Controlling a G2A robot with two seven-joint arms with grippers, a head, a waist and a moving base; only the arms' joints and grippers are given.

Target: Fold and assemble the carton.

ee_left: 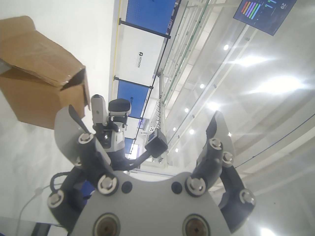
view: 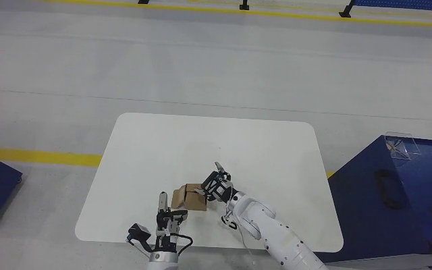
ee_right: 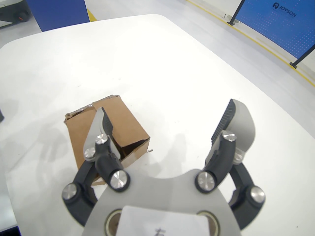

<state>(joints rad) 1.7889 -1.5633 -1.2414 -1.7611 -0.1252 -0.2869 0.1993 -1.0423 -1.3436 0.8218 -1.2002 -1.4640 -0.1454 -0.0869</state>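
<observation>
A small brown carton [view: 188,197] lies on its side near the front of the white table [view: 202,135]. It is partly formed, and one end [ee_right: 133,148] gapes open with ragged flaps. My right gripper [view: 218,181] hovers open at that end, just right of the carton [ee_right: 128,121], and one finger [ee_right: 102,124] overlaps its top face. My left gripper [view: 170,208] is at the table's front edge, just in front of the carton [ee_left: 37,74]. It is open, holds nothing and points roughly level.
A blue cabinet [view: 385,196] stands right of the table with a clear plastic holder [view: 398,145] on top. The table's front edge runs beneath both arms. Bare tabletop stretches behind the carton and to either side.
</observation>
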